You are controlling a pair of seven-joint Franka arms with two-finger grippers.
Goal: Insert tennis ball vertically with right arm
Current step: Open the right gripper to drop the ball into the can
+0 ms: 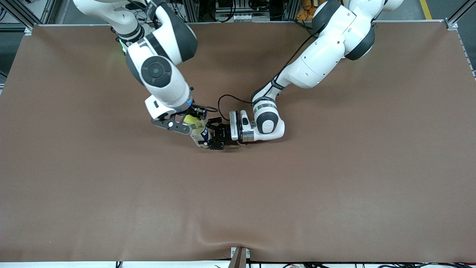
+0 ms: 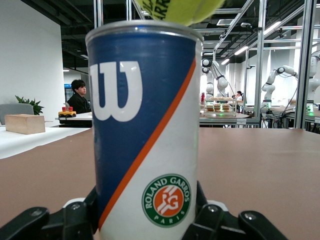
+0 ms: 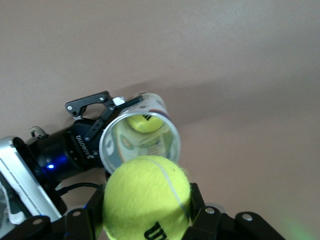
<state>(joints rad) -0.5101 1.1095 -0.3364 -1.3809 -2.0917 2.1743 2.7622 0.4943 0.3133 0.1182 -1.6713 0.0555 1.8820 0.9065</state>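
Front view: I saw the right arm (image 1: 160, 70) bent down, right gripper (image 1: 186, 124) over the can (image 1: 200, 134) mid-table; left gripper (image 1: 215, 138) reached in low, sideways. Left wrist view: fingers (image 2: 75, 217) clamped the upright can. Right wrist view: tennis ball (image 3: 146, 196) pinched over the can's open mouth, another ball (image 3: 145, 122) inside.

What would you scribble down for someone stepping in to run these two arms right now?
Left pincer: shut on the can, holding it upright on the table.
Right pincer: shut on the tennis ball, over the can's open mouth.
Done: one ball lies at the can's bottom; the next is lined up above.
Left: lower it straight in, let go, pull the right arm away.
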